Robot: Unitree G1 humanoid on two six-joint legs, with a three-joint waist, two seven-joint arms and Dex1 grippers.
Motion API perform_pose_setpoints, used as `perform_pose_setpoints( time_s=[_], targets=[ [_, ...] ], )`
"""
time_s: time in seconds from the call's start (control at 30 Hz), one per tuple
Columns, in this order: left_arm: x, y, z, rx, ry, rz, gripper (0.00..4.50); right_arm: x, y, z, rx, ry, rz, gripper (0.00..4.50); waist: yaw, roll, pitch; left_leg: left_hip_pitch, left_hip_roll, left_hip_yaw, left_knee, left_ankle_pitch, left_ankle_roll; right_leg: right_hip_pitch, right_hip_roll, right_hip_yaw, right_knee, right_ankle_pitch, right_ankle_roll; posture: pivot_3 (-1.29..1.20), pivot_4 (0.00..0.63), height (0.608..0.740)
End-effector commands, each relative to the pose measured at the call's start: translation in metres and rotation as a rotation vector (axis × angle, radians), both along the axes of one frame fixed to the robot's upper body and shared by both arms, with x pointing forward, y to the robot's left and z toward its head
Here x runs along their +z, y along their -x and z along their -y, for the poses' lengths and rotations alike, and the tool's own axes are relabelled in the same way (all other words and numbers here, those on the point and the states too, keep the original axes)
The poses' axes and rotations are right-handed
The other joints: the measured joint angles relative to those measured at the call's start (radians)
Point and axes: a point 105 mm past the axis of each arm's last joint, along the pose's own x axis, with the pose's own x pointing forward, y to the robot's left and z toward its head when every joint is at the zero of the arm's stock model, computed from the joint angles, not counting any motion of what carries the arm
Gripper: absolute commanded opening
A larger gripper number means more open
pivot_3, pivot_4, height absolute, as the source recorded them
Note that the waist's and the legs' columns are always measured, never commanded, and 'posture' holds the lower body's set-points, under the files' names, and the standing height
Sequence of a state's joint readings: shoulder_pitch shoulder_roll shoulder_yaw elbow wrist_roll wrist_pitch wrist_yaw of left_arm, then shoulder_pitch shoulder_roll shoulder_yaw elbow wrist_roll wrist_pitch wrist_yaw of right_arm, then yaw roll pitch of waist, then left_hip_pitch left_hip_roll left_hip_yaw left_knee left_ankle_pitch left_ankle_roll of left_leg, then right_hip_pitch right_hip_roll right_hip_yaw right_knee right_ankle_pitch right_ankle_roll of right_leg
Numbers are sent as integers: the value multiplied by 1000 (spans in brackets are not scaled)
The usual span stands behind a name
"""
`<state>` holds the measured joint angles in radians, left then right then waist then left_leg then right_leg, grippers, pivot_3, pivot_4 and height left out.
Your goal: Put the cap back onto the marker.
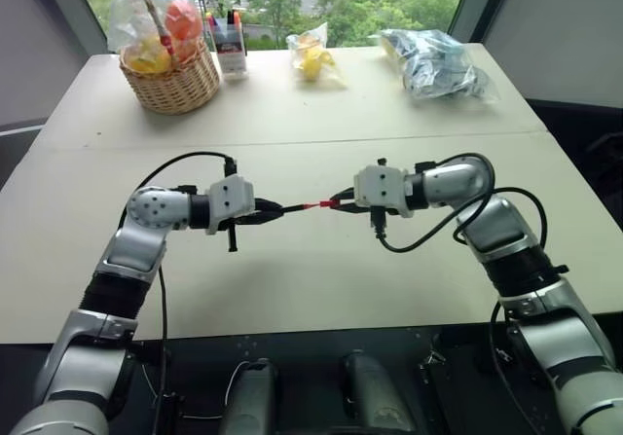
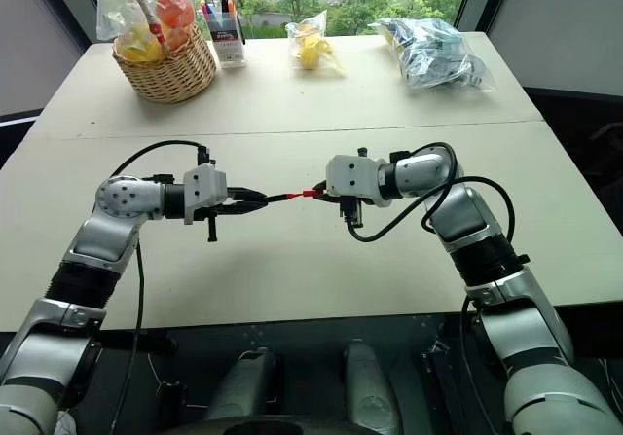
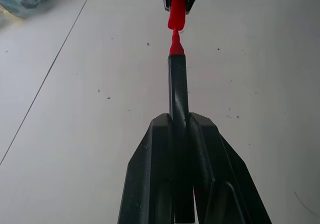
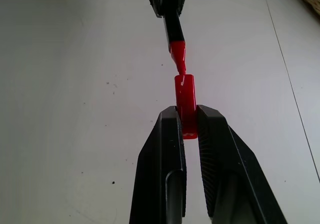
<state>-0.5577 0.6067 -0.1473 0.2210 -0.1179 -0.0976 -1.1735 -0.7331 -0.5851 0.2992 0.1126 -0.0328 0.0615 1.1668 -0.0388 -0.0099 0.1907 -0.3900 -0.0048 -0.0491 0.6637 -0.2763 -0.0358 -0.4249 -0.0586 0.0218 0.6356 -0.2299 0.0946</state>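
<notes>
Two arms reach in over the pale table [image 1: 292,289], elbows flared outward and forearms bent toward each other, so that the grippers face one another above the table's near half, level with each other.

On the left, the arm rises from the near edge, bends at the elbow and turns its wrist inward; the left gripper [image 1: 273,211] points across toward the right and slightly down. Its two black fingers [image 3: 150,174] are clamped tight on the marker [image 3: 178,93], whose black barrel juts out past the fingertips with the red tip leading.

On the right, the arm mirrors that pose, wrist turned inward, and the right gripper [image 1: 343,201] points toward the left, tilted a little downward. Its fingers [image 4: 167,149] are pinched on the cap [image 4: 185,96], holding it by its rear end so the open end sticks out toward the marker.

Marker and cap are lined up nearly end to end in the air between the grippers, well above the tabletop. From the right wrist view the red tip meets the cap's mouth at a slight angle; the tip is just at the opening, the cap not seated on the barrel.

Along the far edge sit a wicker basket [image 1: 180,90], a holder of coloured markers [image 1: 230,55] just beside it, and two plastic bags [image 1: 433,65] further right.
</notes>
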Motion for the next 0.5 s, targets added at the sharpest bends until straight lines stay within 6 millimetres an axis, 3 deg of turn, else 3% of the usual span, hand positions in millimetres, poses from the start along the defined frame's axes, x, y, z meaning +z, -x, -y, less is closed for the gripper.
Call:
perform_pose_setpoints(
  time_s=[0.03, 0.5],
  targets=[
    [10, 2, 6, -23, 10, 43, 0, 10, 4, -8, 31, -28, 36, 23, 0, 0, 0, 0, 0, 0, 0, 0, 0, 0, 0, 0, 0, 0, 0, 0, 150, 740],
    [12, 5, 10, -38, 18, 55, 0, 7, 5, -19, 47, -44, 21, 23, 0, 0, 0, 0, 0, 0, 0, 0, 0, 0, 0, 0, 0, 0, 0, 0, 150, 740]
  ],
)
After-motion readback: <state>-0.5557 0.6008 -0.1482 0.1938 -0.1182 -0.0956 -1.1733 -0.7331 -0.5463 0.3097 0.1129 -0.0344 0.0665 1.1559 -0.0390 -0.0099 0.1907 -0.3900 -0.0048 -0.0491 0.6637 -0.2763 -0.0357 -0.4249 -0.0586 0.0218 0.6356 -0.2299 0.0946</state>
